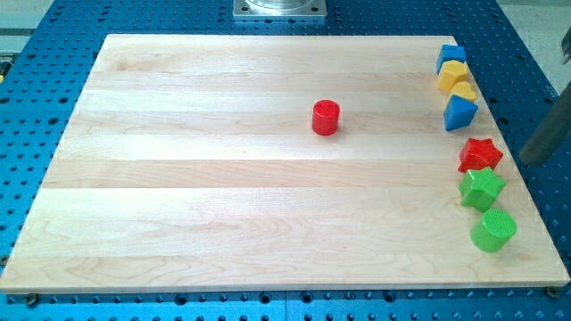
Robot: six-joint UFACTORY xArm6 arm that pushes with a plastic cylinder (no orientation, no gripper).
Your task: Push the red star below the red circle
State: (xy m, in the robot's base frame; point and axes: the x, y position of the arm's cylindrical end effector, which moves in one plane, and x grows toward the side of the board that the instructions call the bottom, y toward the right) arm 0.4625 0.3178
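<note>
The red circle [326, 117], a short cylinder, stands a little right of the board's middle. The red star [480, 154] lies near the board's right edge, far to the right of the circle and slightly lower. My tip [527, 161] is the lower end of the dark rod that enters from the view's right edge. It sits just right of the red star, off the board's edge, with a small gap between them.
Along the right edge of the wooden board [178, 178] sit a blue block [451, 56], a yellow block [452, 76], a yellow heart [463, 90] and a blue triangle [460, 112] above the star. A green star [482, 187] and a green circle [493, 230] sit below it.
</note>
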